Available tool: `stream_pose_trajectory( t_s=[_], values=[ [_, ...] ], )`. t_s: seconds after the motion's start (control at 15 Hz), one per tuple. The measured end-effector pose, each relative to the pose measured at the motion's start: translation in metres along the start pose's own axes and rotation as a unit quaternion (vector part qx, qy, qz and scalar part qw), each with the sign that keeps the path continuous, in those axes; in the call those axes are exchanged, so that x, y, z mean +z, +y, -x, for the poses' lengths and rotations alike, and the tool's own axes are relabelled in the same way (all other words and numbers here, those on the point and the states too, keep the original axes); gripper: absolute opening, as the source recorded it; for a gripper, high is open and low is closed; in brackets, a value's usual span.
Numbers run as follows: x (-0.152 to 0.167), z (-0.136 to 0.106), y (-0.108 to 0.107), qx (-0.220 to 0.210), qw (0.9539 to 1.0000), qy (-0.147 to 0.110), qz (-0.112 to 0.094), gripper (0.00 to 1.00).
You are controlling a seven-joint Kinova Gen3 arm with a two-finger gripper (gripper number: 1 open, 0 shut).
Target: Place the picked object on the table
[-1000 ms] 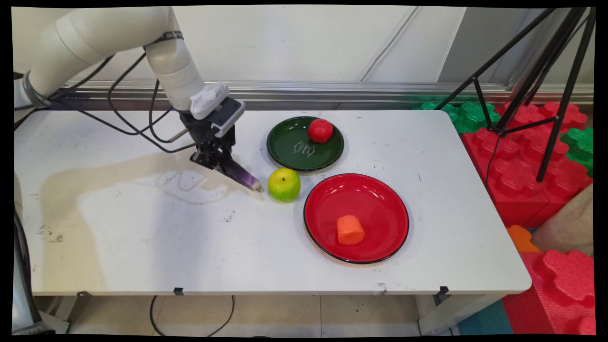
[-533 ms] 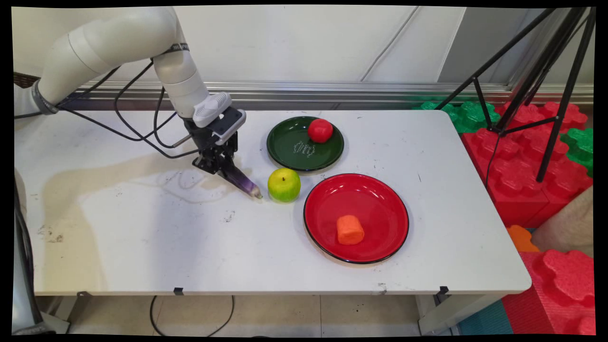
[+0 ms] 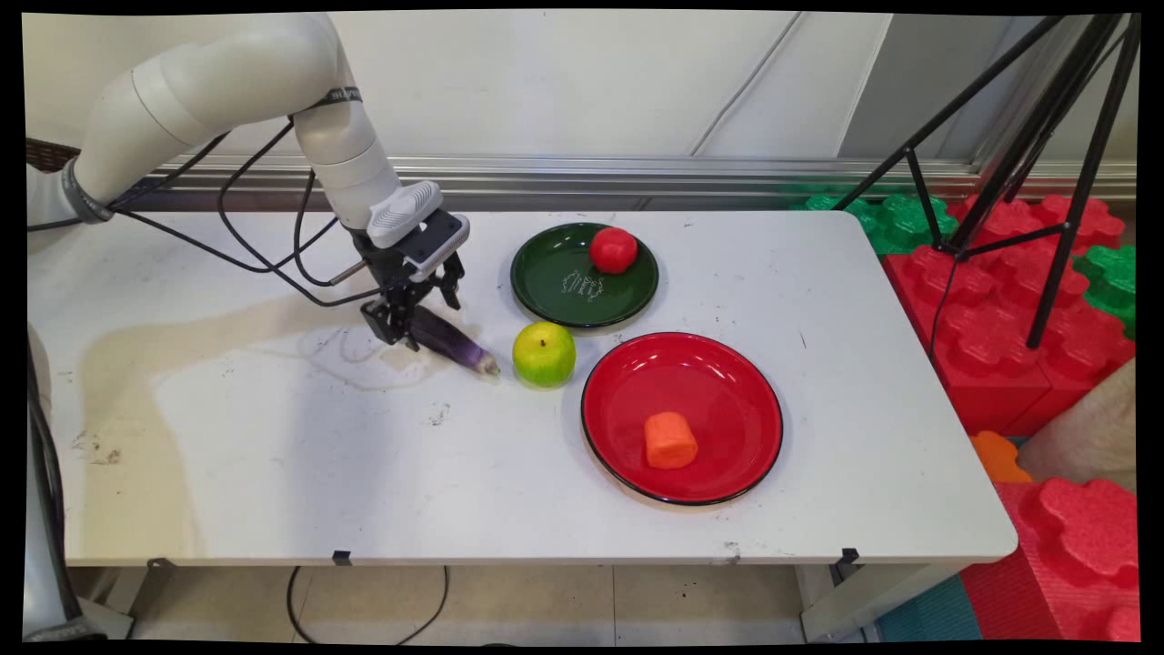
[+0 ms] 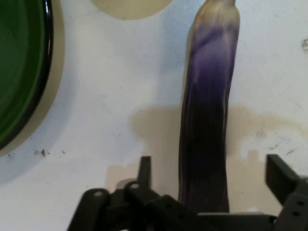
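Lying flat between the parted jaws, a slim purple eggplant (image 3: 452, 341) pales toward its tip

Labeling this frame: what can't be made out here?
- Eggplant dark end: hidden behind the gripper in main view, cut by the linkage in hand view.
- Green apple: cropped by hand view's top edge.
- Green plate: cut by hand view's left edge.

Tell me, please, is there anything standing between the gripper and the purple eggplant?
Nothing visible does. The gripper is open right over the eggplant, whose dark end lies between the fingers. The green apple sits beyond its pale tip.
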Motion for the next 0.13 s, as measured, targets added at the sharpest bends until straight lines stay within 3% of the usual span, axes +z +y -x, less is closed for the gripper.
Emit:
stream_pose_trajectory(
  t_s=[0.13],
  values=[
    [-0.003,-0.001,0.0013,0.0,1.0,0.001,-0.004,1.0]
  ],
)
